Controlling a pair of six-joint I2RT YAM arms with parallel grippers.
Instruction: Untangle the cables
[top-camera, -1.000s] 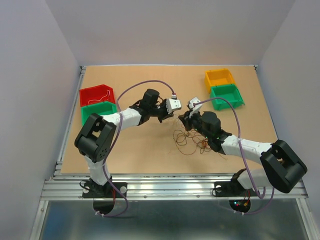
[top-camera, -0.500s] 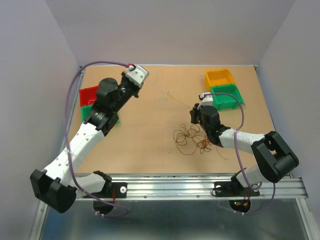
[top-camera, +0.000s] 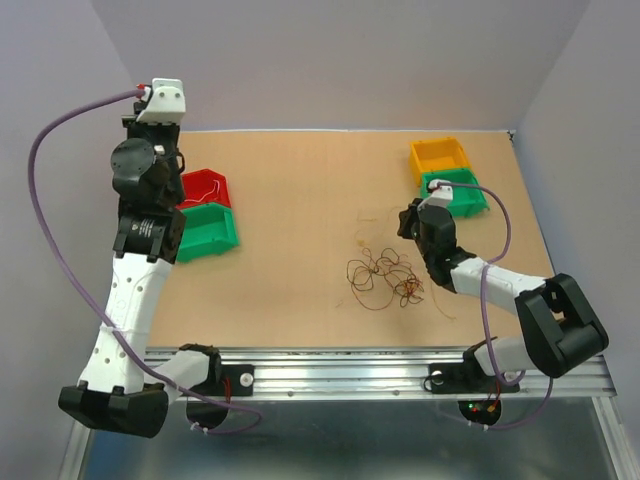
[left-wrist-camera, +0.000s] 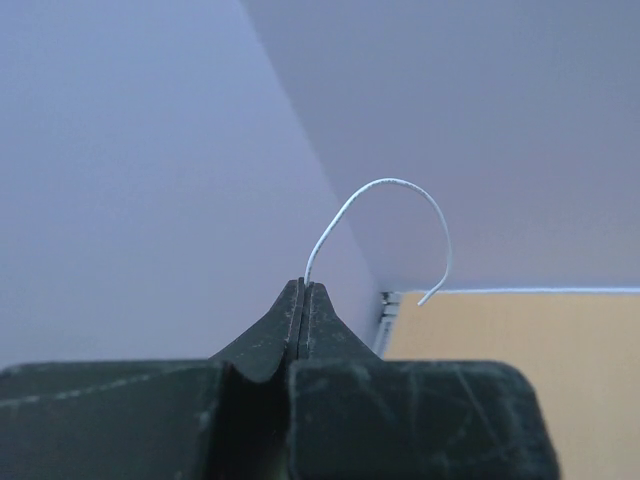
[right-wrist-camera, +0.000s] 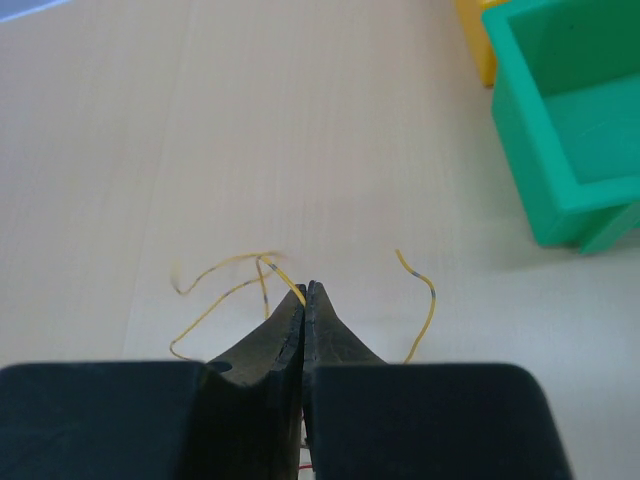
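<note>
- The table (top-camera: 300, 190) fills the top view; the wrist views catch only parts of it.
- The left arm (top-camera: 130, 290) stands tall at the table's left edge. The right arm (top-camera: 490, 275) lies low, reaching toward the middle. Only the top view shows either arm whole.
- A red bin (top-camera: 205, 187) and the left green bin (top-camera: 208, 228) touch each other by the left arm. An orange bin (top-camera: 438, 155) and the right green bin (top-camera: 455, 192) touch at far right. The right wrist view shows the latter pair from close by; the left wrist view shows no bins.
- The cables (top-camera: 385, 275) lie in a loose tangle on the table, just beside the right arm and well apart from the left arm. Neither wrist view takes in this heap.
- The left gripper (left-wrist-camera: 303, 285) is high in the air, its jaws pressed together on a white wire (left-wrist-camera: 390, 185) that arcs up and over to a free end. The top view is too coarse to show this strand.
- The right gripper (right-wrist-camera: 305, 290) is low over the table, jaws closed on the end of a yellow wire (right-wrist-camera: 230, 270), which loops leftward on the board. From above it is only a faint line.
</note>
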